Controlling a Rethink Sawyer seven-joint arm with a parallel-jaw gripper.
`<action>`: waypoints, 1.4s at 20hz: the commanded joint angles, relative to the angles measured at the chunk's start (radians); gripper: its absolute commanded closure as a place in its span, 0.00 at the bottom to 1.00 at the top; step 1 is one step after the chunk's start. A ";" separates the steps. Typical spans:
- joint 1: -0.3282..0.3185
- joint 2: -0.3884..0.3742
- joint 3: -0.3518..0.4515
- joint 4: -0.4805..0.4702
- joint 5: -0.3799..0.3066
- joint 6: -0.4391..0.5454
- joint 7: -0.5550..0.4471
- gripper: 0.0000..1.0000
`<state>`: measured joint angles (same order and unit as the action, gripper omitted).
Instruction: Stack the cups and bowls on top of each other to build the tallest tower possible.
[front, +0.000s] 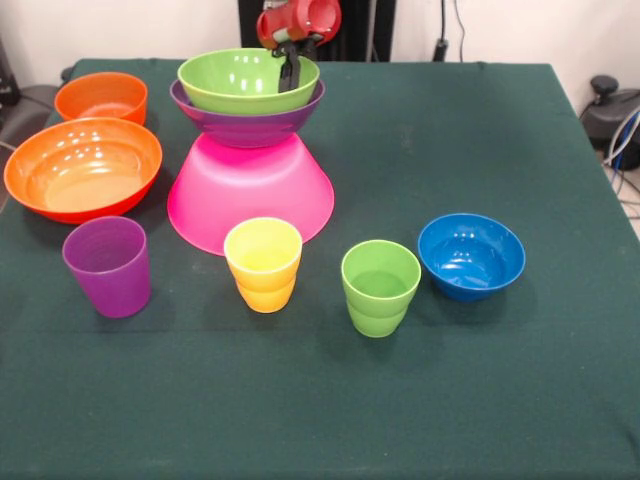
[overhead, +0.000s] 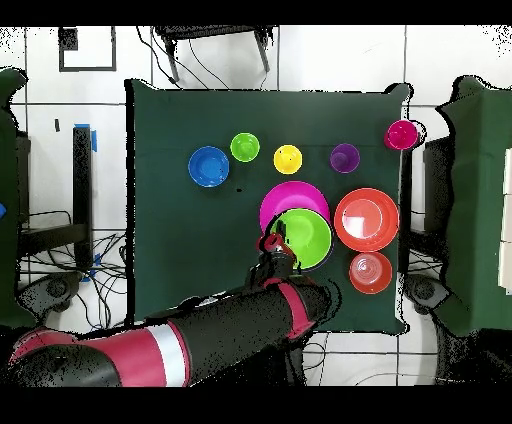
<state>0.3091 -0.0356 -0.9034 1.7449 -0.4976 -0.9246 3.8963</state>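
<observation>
Your tool (front: 290, 62) grips the lime green bowl (front: 248, 80) crowning the tower (front: 250, 190) mid-table.

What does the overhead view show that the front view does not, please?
Only overhead: the arm along its length, and a pinkish cup at the table's edge.
Only front: the purple bowl sandwiched in the tower, and the pink bowl seen to be upside down.
Both: the green bowl on top with the tool at it, the large orange bowl, small orange bowl, blue bowl, and the purple cup, yellow cup and green cup.
</observation>
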 joint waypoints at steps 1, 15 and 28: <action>-0.044 -0.005 0.089 -0.071 -0.001 0.007 -0.192 1.00; -0.137 0.000 0.085 -0.262 -0.041 0.093 -0.186 1.00; -0.135 0.105 0.110 -0.335 0.149 0.081 -0.238 1.00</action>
<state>0.1717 -0.0044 -0.9321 1.5320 -0.4143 -0.9240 3.8953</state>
